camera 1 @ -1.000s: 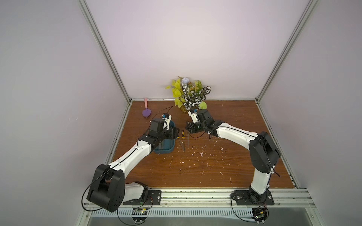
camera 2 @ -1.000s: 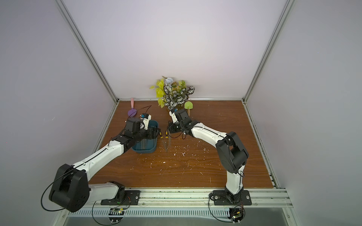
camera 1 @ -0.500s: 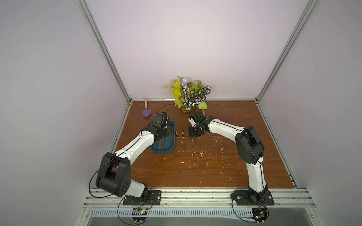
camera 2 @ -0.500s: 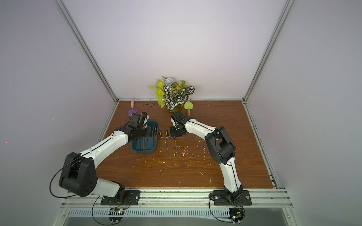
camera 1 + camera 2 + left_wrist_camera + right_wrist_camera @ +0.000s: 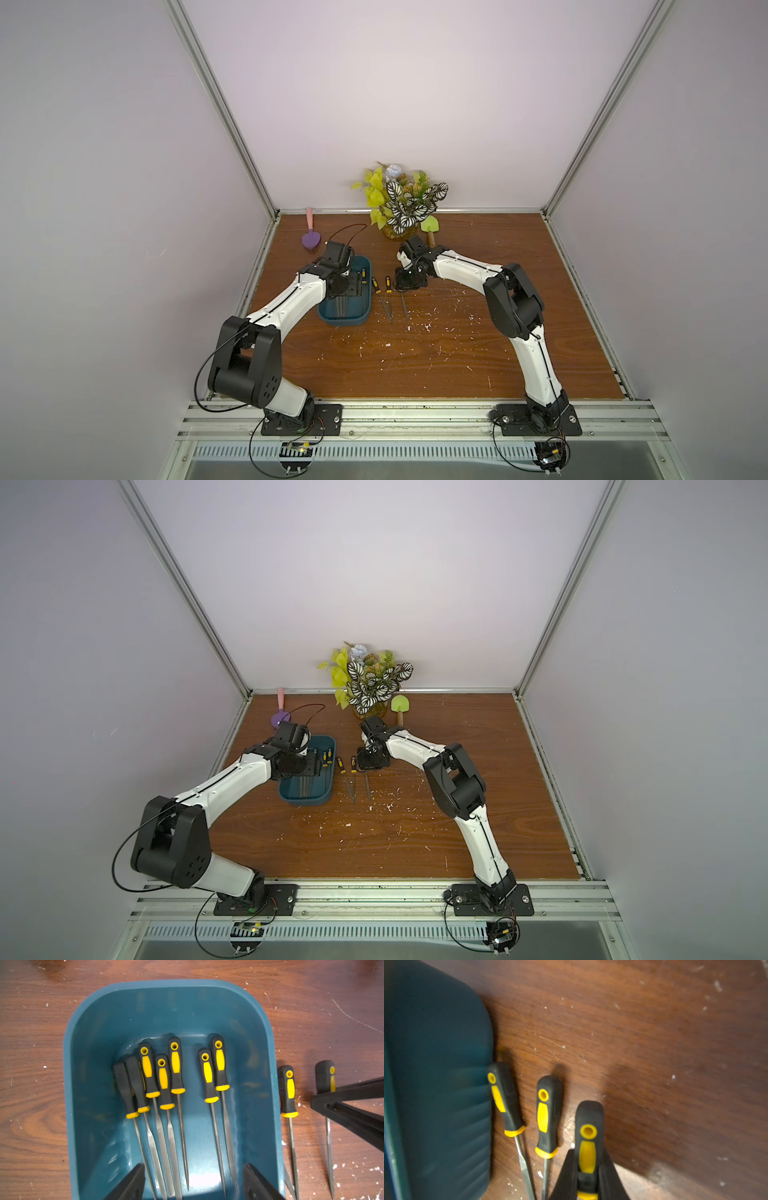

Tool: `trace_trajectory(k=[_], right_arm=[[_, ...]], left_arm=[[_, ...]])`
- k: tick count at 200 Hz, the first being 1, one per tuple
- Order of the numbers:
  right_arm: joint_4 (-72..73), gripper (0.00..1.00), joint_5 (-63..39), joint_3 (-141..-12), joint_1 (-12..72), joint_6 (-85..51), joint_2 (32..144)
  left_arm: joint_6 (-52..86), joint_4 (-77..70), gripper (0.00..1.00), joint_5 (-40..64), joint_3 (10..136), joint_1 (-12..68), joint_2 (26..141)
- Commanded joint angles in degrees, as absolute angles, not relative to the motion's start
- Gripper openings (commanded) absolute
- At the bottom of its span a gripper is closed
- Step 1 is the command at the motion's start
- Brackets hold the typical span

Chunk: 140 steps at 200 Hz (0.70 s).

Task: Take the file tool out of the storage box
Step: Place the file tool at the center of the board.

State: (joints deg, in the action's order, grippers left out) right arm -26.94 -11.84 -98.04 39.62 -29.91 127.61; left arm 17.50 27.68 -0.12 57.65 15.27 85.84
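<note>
Left arm (image 5: 291, 299) shifted above storage box (image 5: 172, 1001) | seven files (image 5: 175, 1064) inside | two files beside

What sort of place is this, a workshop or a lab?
Probably a robot test cell in a lab, not a working shop: two robot arms bolted to a metal rail, plain walls boxing in a wooden tabletop, and props, a storage box of files and a potted plant.

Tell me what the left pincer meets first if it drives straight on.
Likely the file blades lying in the storage box: the left pincer points down at them, open fingers astride several. Height above them is unclear.
</note>
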Motion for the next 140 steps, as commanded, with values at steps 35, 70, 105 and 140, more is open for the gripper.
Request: trace_trajectory(k=[35,70,105,140], right_arm=[[-25.44,0.21,-12.62,-97.18,38.94,-31.77,127.28],[-24.86,0.28,-12.57,-96.47,38.69,-32.24,126.64],[-24.08,0.32,-12.67,-95.24,38.26,-32.52,125.01],[-22.56,0.34,-12.66,-92.50,37.53,-32.82,121.74]], left_arm=[[16.83,29.51,0.78,-0.89,57.88,14.35,86.22],[17.03,29.47,0.78,-1.25,58.40,13.97,87.79],[17.29,29.53,0.79,-1.37,59.54,13.45,89.84],[17.60,29.44,0.78,-1.61,61.31,13.32,91.31]])
